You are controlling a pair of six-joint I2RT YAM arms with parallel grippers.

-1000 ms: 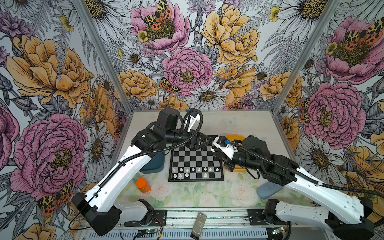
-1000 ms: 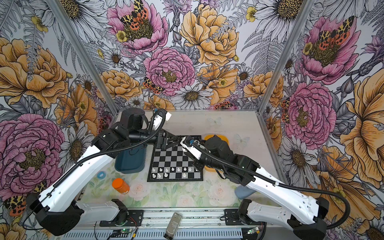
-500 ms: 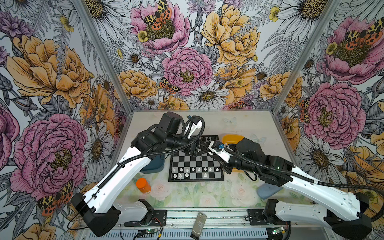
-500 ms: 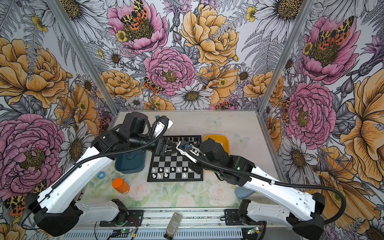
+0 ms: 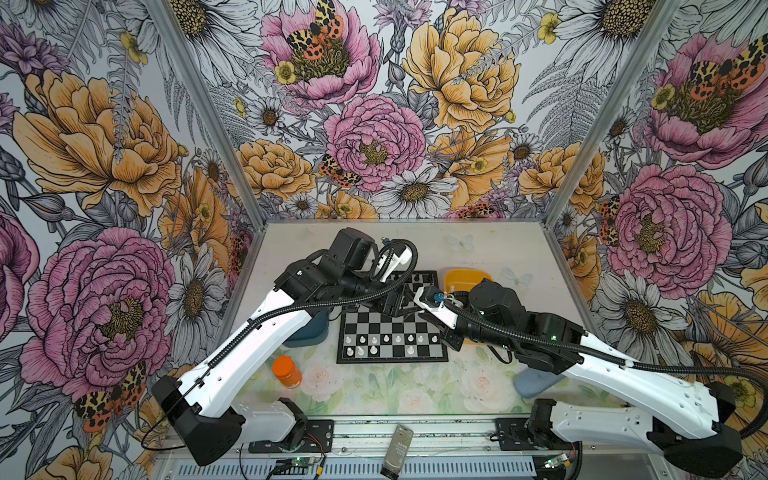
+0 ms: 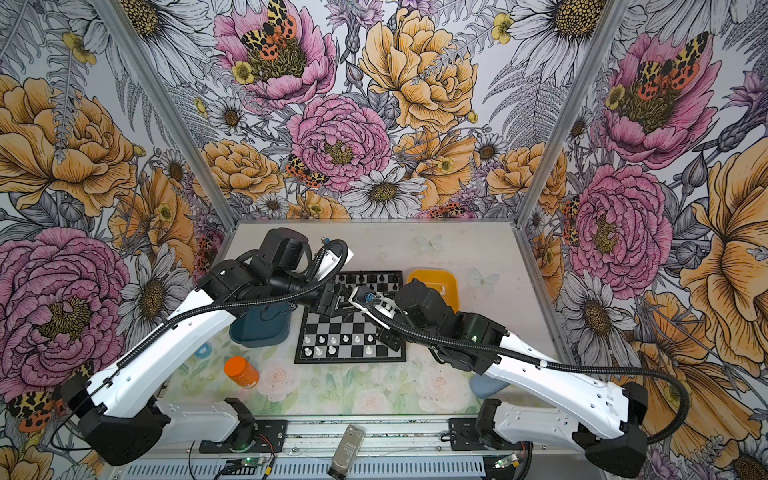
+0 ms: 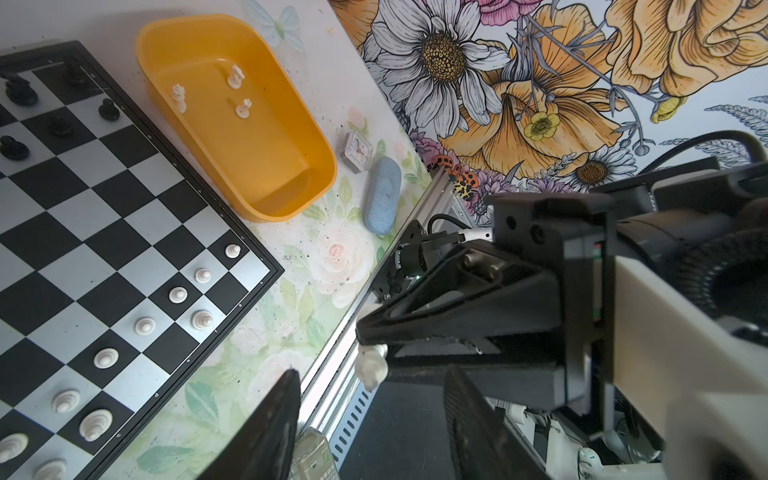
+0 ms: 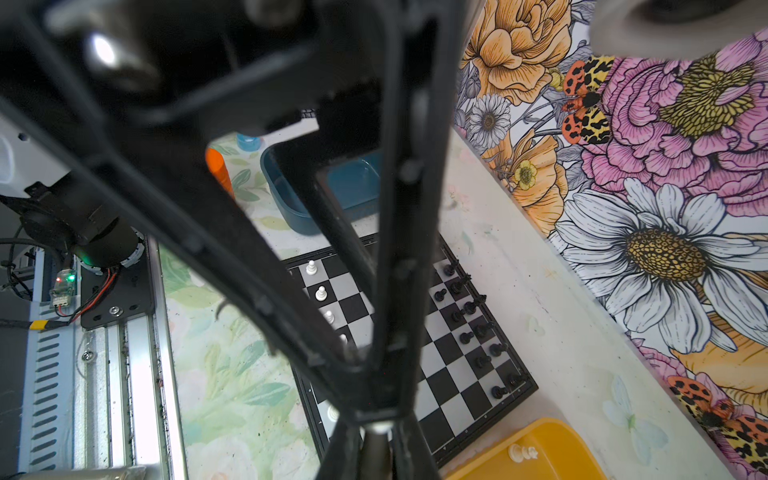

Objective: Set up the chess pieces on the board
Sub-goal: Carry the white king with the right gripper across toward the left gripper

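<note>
Above the board [image 5: 419, 351] [image 6: 388, 353] my two grippers meet tip to tip. My right gripper [image 8: 377, 424] [image 5: 409, 305] is shut on a small white chess piece [image 7: 371, 362]. My left gripper [image 7: 373, 376] [image 6: 334, 301] is open, its fingers [image 7: 274, 419] apart on either side of that piece without touching it. Several white pieces [image 5: 386, 338] [image 7: 178, 294] stand on the board's two near rows and black pieces [image 5: 415, 277] [image 8: 467, 309] on its far rows. Three white pieces [image 7: 235, 77] lie in the yellow tray [image 7: 291, 137] [image 5: 467, 277] right of the board.
A dark blue bin [image 5: 309, 332] [image 6: 259, 328] sits left of the board, partly under my left arm. An orange bottle [image 5: 286, 371] stands at the front left beside a small blue ring [image 6: 202, 351]. A blue-grey oblong [image 7: 382, 195] and a small clock [image 7: 356, 151] lie near the tray.
My right gripper has stayed over the board with the white piece. My left gripper has come down a little beside it, and its jaws have narrowed.
</note>
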